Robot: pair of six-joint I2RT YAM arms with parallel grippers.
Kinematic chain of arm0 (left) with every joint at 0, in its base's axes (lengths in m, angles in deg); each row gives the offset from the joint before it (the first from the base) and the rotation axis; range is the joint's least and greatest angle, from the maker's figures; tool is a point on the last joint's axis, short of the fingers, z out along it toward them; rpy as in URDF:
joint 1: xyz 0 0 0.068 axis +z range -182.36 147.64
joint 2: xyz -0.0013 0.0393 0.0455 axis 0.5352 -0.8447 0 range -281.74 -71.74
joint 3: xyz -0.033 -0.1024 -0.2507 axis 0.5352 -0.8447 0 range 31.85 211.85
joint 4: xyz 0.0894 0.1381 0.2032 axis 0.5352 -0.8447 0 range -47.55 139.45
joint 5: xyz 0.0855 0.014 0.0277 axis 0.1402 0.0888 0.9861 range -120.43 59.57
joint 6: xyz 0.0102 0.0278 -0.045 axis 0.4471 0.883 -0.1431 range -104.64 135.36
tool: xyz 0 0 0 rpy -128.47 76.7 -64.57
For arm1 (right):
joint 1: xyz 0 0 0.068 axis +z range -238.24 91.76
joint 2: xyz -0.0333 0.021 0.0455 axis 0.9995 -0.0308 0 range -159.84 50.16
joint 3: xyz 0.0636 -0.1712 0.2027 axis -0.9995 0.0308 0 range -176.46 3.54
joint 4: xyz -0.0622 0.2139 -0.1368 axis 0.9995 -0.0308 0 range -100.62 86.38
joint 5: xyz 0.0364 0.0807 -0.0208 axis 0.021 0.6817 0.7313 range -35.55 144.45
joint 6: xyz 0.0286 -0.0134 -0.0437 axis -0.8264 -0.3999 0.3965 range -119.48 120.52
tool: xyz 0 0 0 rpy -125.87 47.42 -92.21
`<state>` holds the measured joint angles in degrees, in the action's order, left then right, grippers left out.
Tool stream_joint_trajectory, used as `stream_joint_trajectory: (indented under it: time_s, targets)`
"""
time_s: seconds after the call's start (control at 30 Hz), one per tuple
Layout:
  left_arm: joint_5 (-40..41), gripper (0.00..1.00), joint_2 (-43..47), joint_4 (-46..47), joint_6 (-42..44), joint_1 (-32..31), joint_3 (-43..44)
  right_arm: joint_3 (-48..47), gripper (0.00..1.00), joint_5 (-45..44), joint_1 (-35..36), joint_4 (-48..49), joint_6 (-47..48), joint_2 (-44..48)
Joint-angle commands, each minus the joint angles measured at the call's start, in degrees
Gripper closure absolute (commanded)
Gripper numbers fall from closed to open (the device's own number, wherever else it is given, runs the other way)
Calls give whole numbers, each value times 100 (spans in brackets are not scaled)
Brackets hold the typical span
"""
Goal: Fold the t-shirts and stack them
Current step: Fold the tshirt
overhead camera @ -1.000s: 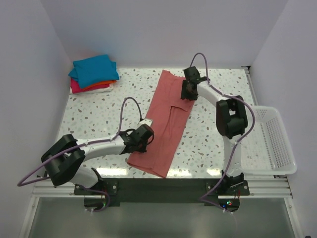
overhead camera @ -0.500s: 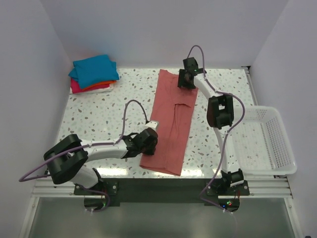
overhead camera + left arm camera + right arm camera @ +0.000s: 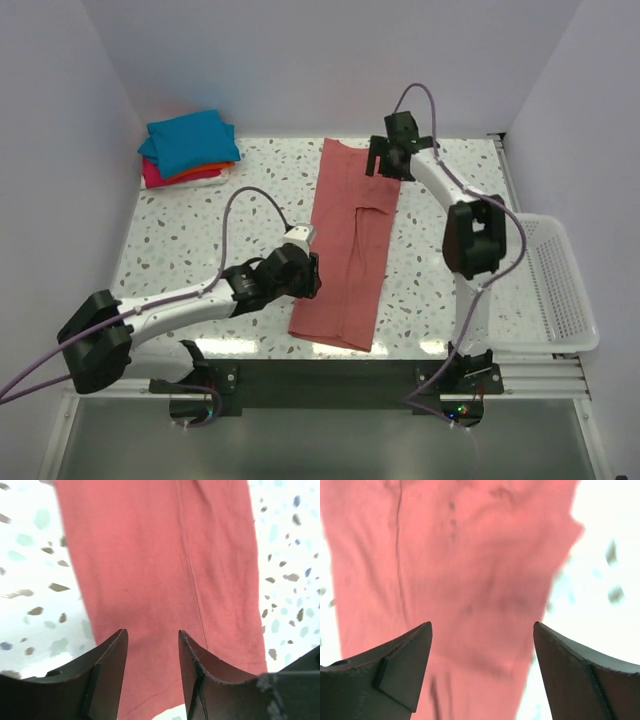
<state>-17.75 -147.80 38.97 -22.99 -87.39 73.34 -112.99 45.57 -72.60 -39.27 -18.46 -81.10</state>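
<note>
Terrazzo-speckled table [image 3: 180,230]: the work surface, walled in white on three sides.

Salmon-pink t-shirt [image 3: 345,250]: folded lengthwise into a long strip, lying flat in the middle of the table, running from the far side to the near edge and leaning slightly right at its far end. A folded-over edge shows partway along its right half.

White mesh basket [image 3: 560,290]: at the right edge of the table, well apart from the shirt.

Left arm [image 3: 180,305]: stretched low across the table from the near left towards the strip. Right arm [image 3: 470,240]: reaching out to the far end of the strip.

Stack of folded t-shirts, far left corner: teal-blue t-shirt [image 3: 190,140] on top, orange t-shirt [image 3: 205,168] beneath it, magenta-pink t-shirt [image 3: 155,178] showing at the left edge below.

Left gripper [image 3: 310,275]: at the left border of the strip, in its nearer half. In the wrist view the left gripper [image 3: 152,635] has its fingers parted, with flat cloth showing between them and nothing held.

Right gripper [image 3: 385,165]: over the far right corner of the strip. In the wrist view the right gripper [image 3: 482,627] is spread wide above the cloth, holding nothing.
</note>
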Motion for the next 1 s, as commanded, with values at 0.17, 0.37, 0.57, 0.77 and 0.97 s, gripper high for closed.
stream_joint_trajectory:
  time_s: [0.17, 0.37, 0.57, 0.77, 0.97]
  targets:
    - [86, 54, 1145, -577, -278, 62, -870, 4838, 19, -130, 808, 1026, -1395, 4194]
    - [-293, 46, 1646, -473, -366, 62, -1415, 7213, 24, -288, 2249, 844, -2284, 6181]
    - [-495, 42, 1629, -332, -419, 62, -1556, 8453, 31, -167, 2813, 377, -3303, 7797]
    - [-548, 48, 1471, -191, -560, 62, -1706, 8937, 35, 343, 3138, 331, -3840, 8239]
    - [-697, 52, 1392, -68, -551, 62, -1847, 9403, 39, 571, 3621, 630, -4297, 8196]
